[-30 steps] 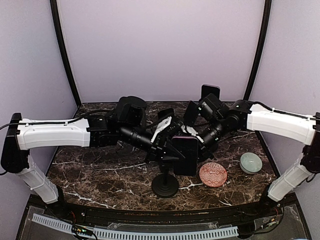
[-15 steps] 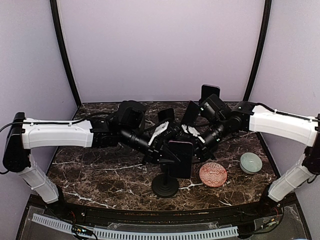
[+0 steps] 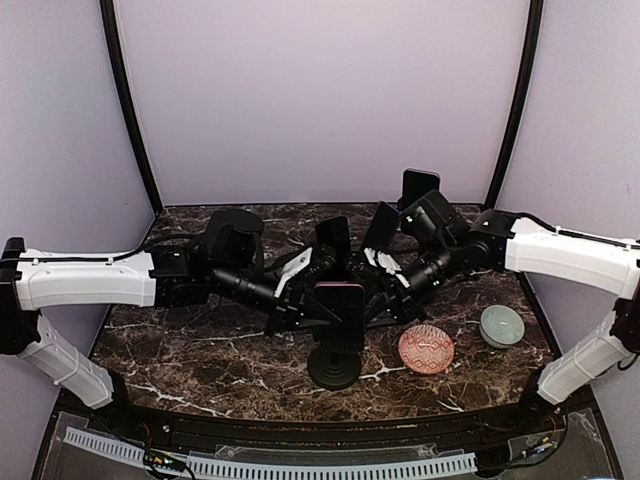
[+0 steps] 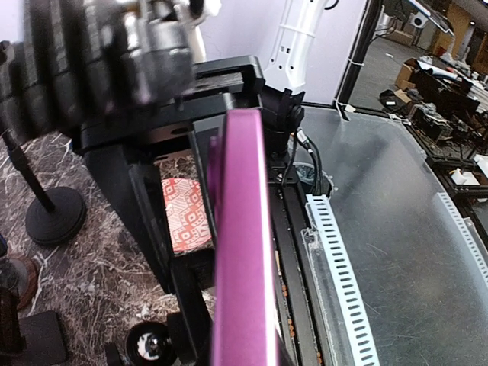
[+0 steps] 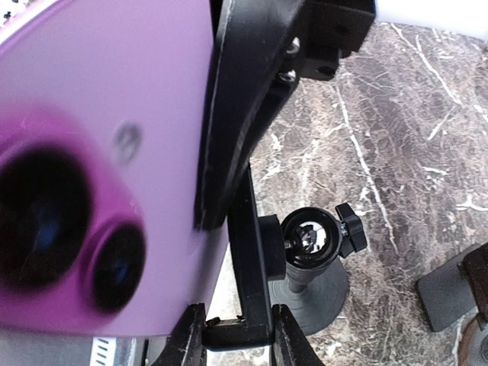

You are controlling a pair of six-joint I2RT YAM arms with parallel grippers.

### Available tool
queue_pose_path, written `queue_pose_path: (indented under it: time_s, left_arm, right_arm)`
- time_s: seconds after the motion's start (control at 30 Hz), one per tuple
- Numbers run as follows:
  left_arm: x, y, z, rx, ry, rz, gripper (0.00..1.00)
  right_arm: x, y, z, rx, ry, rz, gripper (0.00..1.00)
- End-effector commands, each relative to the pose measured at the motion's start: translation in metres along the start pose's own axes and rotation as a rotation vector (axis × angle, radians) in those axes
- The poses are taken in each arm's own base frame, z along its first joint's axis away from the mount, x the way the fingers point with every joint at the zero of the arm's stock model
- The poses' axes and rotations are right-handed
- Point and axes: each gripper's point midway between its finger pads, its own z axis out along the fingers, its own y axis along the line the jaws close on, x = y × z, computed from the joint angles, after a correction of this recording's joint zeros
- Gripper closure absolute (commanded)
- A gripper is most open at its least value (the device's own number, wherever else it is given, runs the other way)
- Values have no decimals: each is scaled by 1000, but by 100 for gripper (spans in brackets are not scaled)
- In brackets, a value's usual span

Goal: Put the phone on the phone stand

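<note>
Nearest the arm bases, the phone stand plants a round, matt black foot on the surface, a dark brown slab veined with white like polished marble. A thin stem rises from the foot. Just right of the stand lies a flat round disc, pink with a fine pale pattern. Farther right of the stand sits a small pale green bowl, glazed, its shallow hollow smooth and pale. Directly above the stand's foot the phone is upright: a slim slab with a dark glass face and a glossy magenta rim. In the right wrist view its smooth pink back carries two round black lenses. It lies against the stand's cradle, a narrow black bar hooked at its lower end and joined to a shiny black ball joint with a small side knob. Whether the phone's lower edge sits in that hook I cannot tell. The left tool, at the left of the stand, is clamped tight on the phone. The right tool, at the stand's right, is closed narrow, its fingertips pressed to either side of the cradle's hook. Behind the stand a smooth lilac wall closes the back, framed by two curved black poles.
</note>
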Motion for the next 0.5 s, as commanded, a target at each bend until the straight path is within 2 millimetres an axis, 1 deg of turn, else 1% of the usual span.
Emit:
queue_pose_path:
  time_s: [0.0, 0.2, 0.3, 0.37, 0.47]
  left_arm:
    - [21, 9, -21, -103, 68, -61, 100]
    - [43, 19, -15, -135, 170, -141, 100]
    - [46, 26, -12, -158, 202, -157, 100]
    - [46, 29, -13, -172, 216, -162, 100]
    - [53, 29, -16, -188, 247, -184, 100]
  right_arm:
    - [18, 11, -11, 23, 41, 46, 100]
    - [19, 10, -17, 16, 49, 61, 100]
    - [25, 13, -20, -1, 72, 77, 100]
    - [27, 12, -27, 2, 68, 87, 100]
    - [23, 10, -39, 28, 34, 85, 100]
